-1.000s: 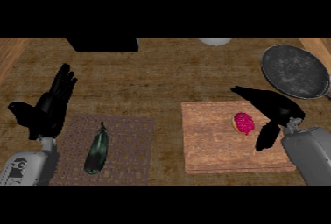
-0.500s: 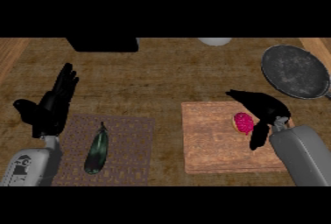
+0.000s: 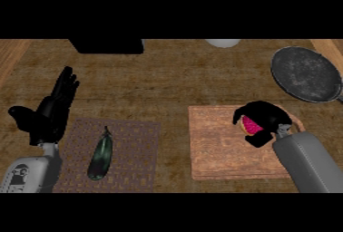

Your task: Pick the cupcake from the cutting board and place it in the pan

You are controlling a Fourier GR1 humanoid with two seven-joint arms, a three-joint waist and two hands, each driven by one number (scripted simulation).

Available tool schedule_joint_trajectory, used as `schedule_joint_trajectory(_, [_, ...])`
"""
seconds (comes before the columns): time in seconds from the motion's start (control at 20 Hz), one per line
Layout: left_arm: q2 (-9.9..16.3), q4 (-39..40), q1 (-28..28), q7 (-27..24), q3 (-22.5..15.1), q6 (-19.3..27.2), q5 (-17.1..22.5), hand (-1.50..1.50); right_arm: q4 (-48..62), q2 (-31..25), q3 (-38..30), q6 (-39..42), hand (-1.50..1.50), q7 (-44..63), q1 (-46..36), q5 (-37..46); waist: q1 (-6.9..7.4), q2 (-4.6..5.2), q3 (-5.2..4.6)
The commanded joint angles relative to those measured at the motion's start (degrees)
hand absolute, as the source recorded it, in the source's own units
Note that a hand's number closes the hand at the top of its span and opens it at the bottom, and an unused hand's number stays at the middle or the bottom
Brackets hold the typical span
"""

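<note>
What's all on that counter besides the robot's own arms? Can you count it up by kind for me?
Food: 2, the pink cupcake and a dark green vegetable
Boards and mats: 2, the cutting board and a woven mat
Cookware: 1, the pan
Things cut off at the far edge: 2, a black object and a white one
Total: 7

The right hand (image 3: 264, 118) is curling its fingers and thumb round the pink cupcake (image 3: 252, 125) on the cutting board (image 3: 218, 154), hiding part of it. The dark pan (image 3: 306, 74) is sitting well apart by the counter's right edge. The left hand (image 3: 48, 115) is resting open, fingers up, beside a woven mat (image 3: 134, 154) that is carrying a dark green vegetable (image 3: 101, 155).
</note>
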Motion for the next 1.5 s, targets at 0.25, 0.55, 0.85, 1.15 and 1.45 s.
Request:
schedule_joint_trajectory(0.25, [0.7, -4.0, 1.6, 3.0, 1.7, -1.9, -0.2, 0.00, 1.2, 1.0, -1.4, -0.4, 1.50, -4.7, -0.4, 4.4, -0.06, -0.03, 0.01])
schedule_joint_trajectory(0.55, [-1.5, 1.3, -1.7, 0.2, 0.1, -1.5, -0.6, 0.00, 11.9, 18.5, -11.4, -9.5, 1.50, 27.5, -10.1, 5.9, 1.97, 0.86, -0.02])
schedule_joint_trajectory(0.85, [-1.7, 2.6, -3.5, -0.2, -0.3, -1.5, -1.1, 0.00, 14.0, 19.8, -10.0, -28.1, 1.50, 43.9, -19.2, 10.1, 2.84, 0.72, 0.01])
schedule_joint_trajectory(1.15, [-1.0, 3.0, -2.0, -2.4, 0.9, -2.6, -0.2, 0.00, 15.3, 19.9, -9.5, -38.5, 1.50, 48.9, -29.0, 17.9, 1.61, 0.40, -0.04])
schedule_joint_trajectory(1.45, [-1.7, 1.8, -0.9, -1.9, 0.1, -0.2, -2.7, 0.00, 22.3, 16.8, -13.7, -48.5, 1.50, 50.5, -34.5, 21.8, 1.33, 0.53, 0.00])
